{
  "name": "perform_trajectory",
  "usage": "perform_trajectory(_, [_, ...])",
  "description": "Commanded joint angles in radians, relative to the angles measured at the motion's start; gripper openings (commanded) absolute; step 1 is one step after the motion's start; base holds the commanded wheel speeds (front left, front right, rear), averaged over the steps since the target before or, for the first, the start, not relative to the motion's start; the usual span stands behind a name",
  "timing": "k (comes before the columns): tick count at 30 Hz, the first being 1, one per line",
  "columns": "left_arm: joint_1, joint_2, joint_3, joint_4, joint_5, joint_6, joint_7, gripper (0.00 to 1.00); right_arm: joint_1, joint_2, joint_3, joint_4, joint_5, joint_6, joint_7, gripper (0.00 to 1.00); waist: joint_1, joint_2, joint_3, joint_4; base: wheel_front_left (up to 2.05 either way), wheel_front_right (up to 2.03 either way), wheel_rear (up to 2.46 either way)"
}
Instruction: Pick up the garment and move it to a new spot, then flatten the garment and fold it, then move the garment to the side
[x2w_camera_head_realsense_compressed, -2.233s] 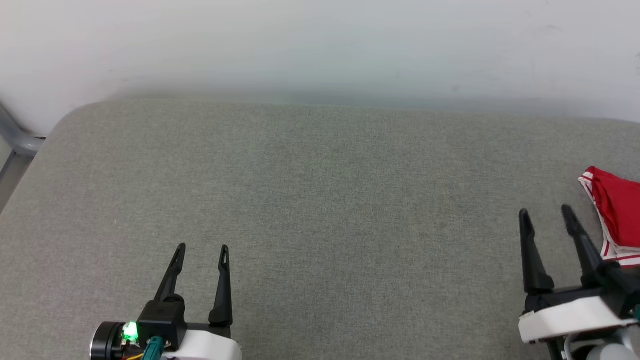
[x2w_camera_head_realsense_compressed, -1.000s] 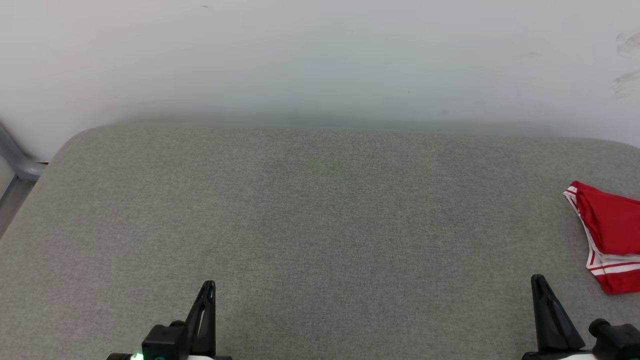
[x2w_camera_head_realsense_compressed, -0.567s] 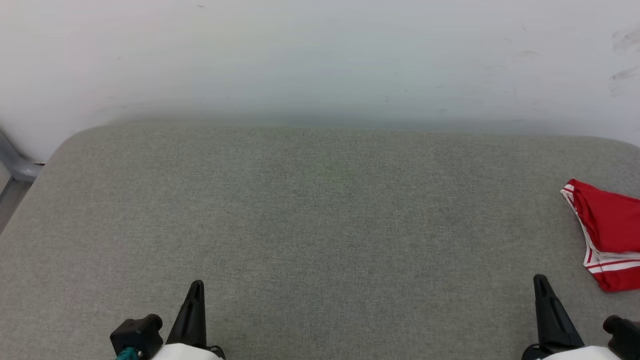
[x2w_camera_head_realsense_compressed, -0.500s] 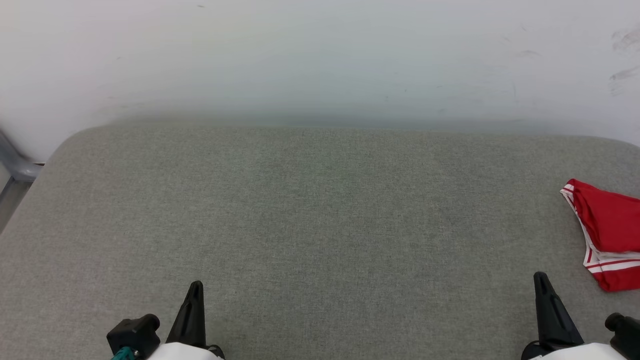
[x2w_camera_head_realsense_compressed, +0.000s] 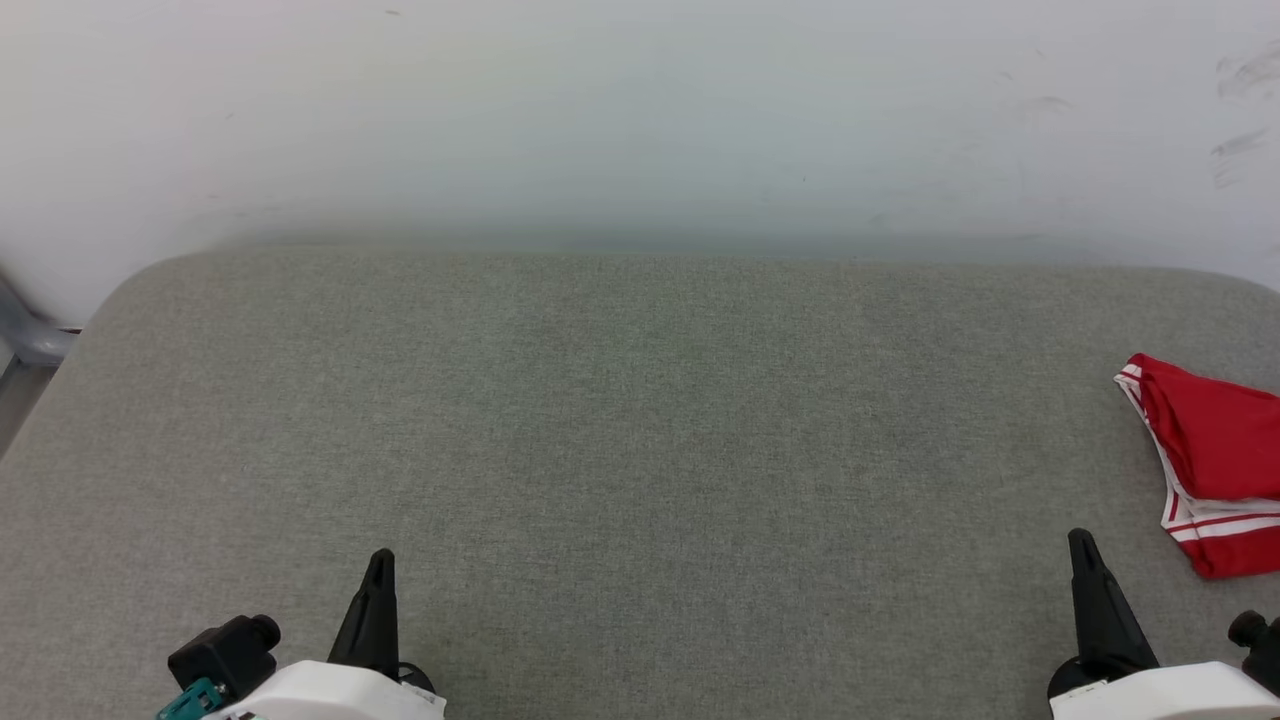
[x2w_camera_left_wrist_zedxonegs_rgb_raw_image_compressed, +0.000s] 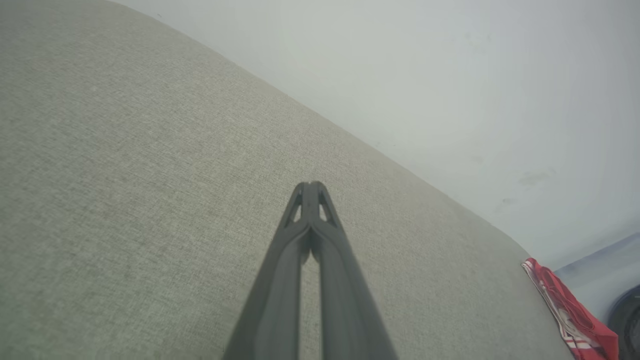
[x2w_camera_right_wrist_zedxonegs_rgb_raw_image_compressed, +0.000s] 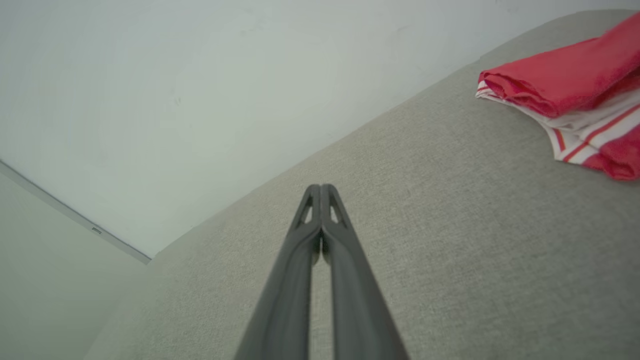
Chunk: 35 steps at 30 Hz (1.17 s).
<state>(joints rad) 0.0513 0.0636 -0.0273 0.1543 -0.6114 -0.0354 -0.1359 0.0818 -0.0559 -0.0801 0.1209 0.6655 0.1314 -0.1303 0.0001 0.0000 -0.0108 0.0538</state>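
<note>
I see my left tool (x2w_camera_head_realsense_compressed: 380, 562) and right tool (x2w_camera_head_realsense_compressed: 1081, 542) both closed and empty above the gray worktop (x2w_camera_head_realsense_compressed: 640, 450). The red shirt (x2w_camera_head_realsense_compressed: 1212, 440) lies folded at its right edge, near the right tool.

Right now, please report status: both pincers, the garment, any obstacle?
Left pincer, right pincer shut, empty. Folded red jersey, white-striped trim, far right on grey fabric surface. No obstacle seen.

- The bench (x2w_camera_head_realsense_compressed: 640, 430) is covered in grey woven cloth, matt and slightly coarse.
- The garment (x2w_camera_right_wrist_zedxonegs_rgb_raw_image_compressed: 560, 75) is soft matt red cloth with white striped trim.
- The left hand (x2w_camera_left_wrist_zedxonegs_rgb_raw_image_compressed: 311, 187) and right hand (x2w_camera_right_wrist_zedxonegs_rgb_raw_image_compressed: 321, 189) look like dark, matt, smooth plastic.
- The wall (x2w_camera_head_realsense_compressed: 640, 100) is pale, smooth and matt, with faint scuffs.
</note>
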Motion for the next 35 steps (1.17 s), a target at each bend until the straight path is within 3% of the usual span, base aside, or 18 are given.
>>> perform_trajectory(1, [-0.030, 0.006, 0.008, -0.008, -0.044, -0.007, 0.008, 0.00, -0.029, -0.008, 0.001, -0.006, 0.045, 0.000, 0.008, 0.00, -0.0001, 0.0000, 0.000, -0.001, 0.00, 0.00, 0.00])
perform_trajectory(35, [-0.093, 0.004, 0.062, 0.037, -0.494, -0.049, 0.115, 0.00, -0.108, -0.010, -0.006, 0.053, 0.472, -0.001, 0.111, 0.00, -0.0001, 0.0000, 0.005, -0.020, 0.00, 0.00, 0.00])
